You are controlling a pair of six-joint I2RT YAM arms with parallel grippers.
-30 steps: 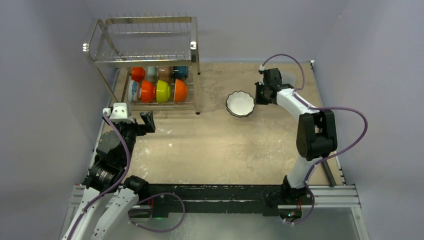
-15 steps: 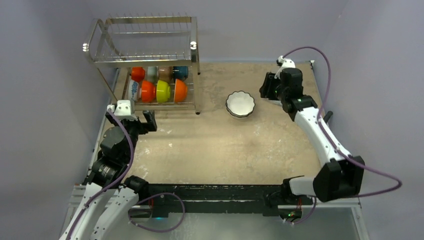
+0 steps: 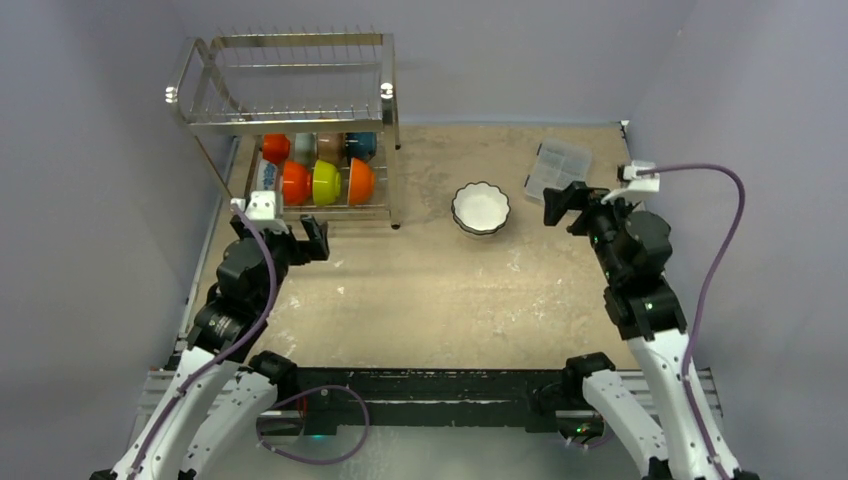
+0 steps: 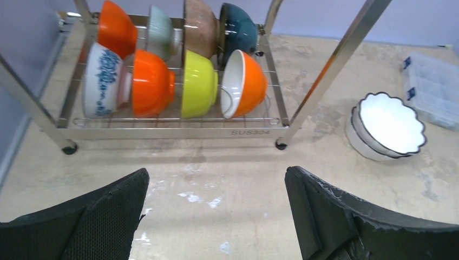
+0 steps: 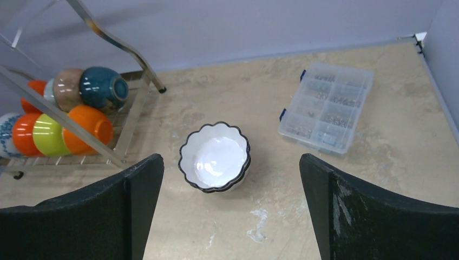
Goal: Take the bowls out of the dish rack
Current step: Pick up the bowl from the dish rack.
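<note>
I see two white scalloped bowls (image 3: pixel 480 208) stacked on the counter (image 3: pixel 430 290) mid-frame. Eight coloured bowls (image 3: pixel 312 182) still to unload sit in the dish rack (image 3: pixel 290 120), upper left. My left claw (image 3: pixel 305 243) and right claw (image 3: pixel 568 205) are spread, empty.

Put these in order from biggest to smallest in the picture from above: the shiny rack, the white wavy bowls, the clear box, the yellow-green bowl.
1. dish rack, by far the largest.
2. white bowl stack and clear box: they look about alike, so no ranking.
3. yellow-green bowl, the smallest.
</note>
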